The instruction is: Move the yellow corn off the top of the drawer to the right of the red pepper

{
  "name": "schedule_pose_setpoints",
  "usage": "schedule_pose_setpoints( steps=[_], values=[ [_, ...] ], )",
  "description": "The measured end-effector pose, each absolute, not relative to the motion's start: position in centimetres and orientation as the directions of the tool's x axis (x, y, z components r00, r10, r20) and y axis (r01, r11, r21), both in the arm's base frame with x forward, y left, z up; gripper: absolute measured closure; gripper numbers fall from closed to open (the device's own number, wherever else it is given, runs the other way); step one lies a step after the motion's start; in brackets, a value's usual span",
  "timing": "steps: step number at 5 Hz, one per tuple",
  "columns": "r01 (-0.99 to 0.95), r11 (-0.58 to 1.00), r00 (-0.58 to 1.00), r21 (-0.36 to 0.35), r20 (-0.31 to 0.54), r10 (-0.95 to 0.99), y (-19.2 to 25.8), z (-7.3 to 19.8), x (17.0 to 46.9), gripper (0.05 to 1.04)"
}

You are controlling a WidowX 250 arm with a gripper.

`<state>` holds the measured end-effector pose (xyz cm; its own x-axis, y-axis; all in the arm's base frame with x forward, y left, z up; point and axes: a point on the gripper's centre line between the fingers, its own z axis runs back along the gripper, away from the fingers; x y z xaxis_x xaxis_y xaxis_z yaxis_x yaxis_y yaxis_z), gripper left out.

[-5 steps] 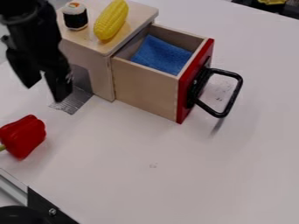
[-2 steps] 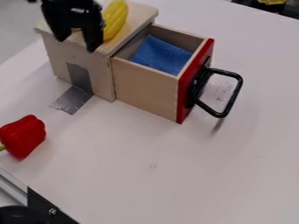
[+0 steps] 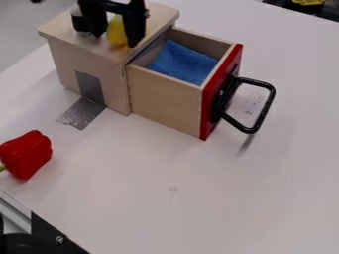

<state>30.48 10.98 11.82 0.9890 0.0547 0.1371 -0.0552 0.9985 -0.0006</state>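
Over the drawer unit hangs the gripper, its fingers spread astride the yellow corn; the corn lies atop the unit. The red pepper is well apart from the unit; it rests on the table.

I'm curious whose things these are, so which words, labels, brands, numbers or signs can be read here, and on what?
No text can be read on anything.
Faint marks on the white table, beside the black handle: too small to tell whether they are writing.
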Motion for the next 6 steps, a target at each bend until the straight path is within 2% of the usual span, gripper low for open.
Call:
schedule_pose_setpoints(
  steps=[1, 2, 3, 4, 6],
  values=[
    [-0.067, 0.998, 0.989, 0.012, 0.132, 0.065, 10.9, 11.3, 31.5, 0.083],
    [-0.07, 0.996, 0.991, 0.061, 0.119, 0.062, 11.4, 10.5, 32.4, 0.131],
    [-0.06, 0.995, 0.991, 0.078, 0.124, 0.05, 11.2, 10.5, 32.7, 0.385],
    [-0.058, 0.995, 0.992, 0.076, 0.118, 0.049, 10.8, 10.4, 31.8, 0.444],
    [0.039, 0.999, 0.995, 0.026, 0.09, -0.042, 8.2, 11.1, 24.6, 0.445]
  ],
)
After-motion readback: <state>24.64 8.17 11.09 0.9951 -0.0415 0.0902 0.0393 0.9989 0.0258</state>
